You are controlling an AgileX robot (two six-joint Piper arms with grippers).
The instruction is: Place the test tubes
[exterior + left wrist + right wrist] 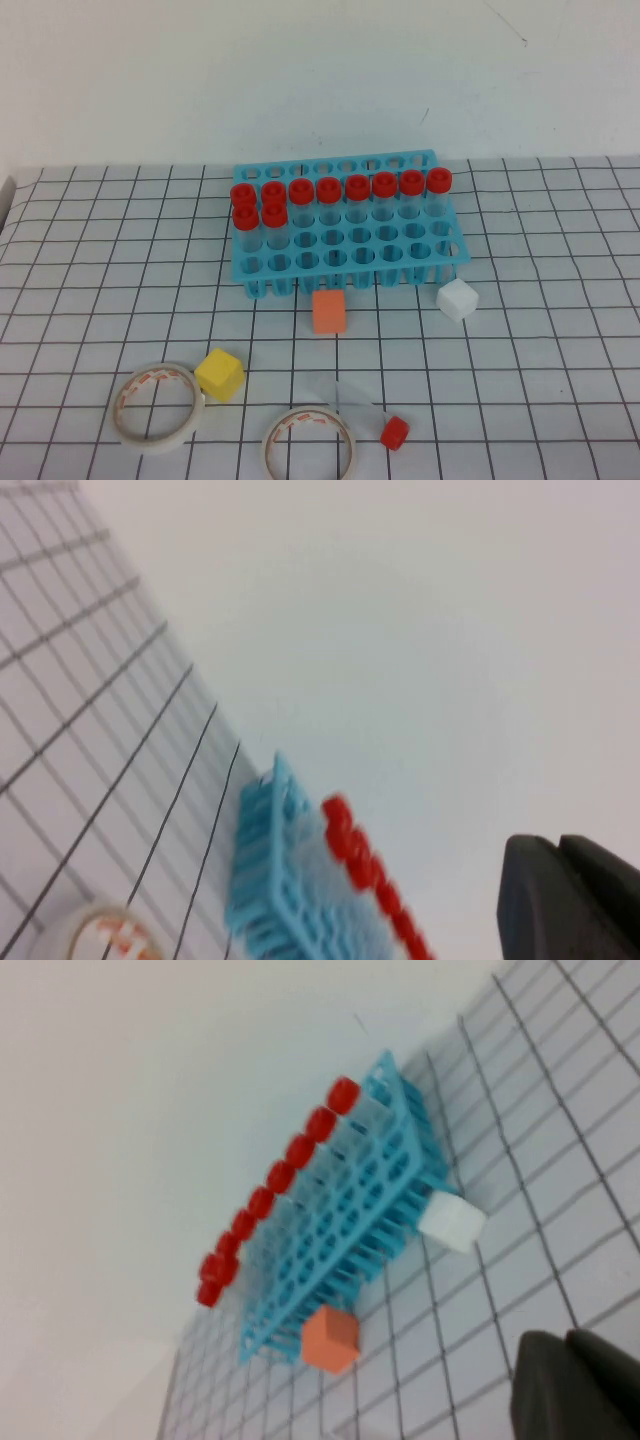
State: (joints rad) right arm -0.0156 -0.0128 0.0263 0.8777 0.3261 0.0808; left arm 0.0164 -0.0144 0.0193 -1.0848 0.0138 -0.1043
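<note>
Since one tube [360, 406] lies flat at the near side of the tabletop [560, 330] — just beside a tape roll [272, 440] — a claw should probably open, take it near the cap [394, 433], and upend it over a free rack [345, 255] hole. Left claw [560, 890] and right claw [572, 1385] are both clenched, empty, outside the high view.

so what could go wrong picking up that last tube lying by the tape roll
The loose tube lies flat right beside a tape roll, so grasping could snag the roll. The orange cube sits close before the rack and might get knocked on the way in. Left gripper and right gripper are shut, outside the high view, so they must open first.
</note>
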